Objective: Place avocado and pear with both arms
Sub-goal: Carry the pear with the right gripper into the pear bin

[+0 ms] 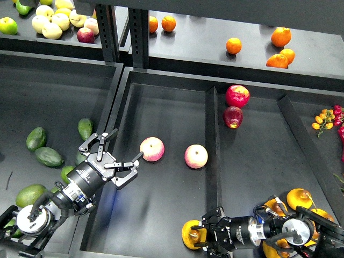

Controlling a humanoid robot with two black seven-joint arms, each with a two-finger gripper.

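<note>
Right gripper clamps pear; left gripper empty, avocado nearby.

Head view, steeply down, close.

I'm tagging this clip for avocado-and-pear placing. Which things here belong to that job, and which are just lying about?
Job:
- dark green glossy egg-shaped avocado
- golden-yellow roundish pear, held in right gripper
- left gripper, open, empty

Lying about:
- two pink-and-yellow apples
- two dark red apples
- bright oranges
</note>
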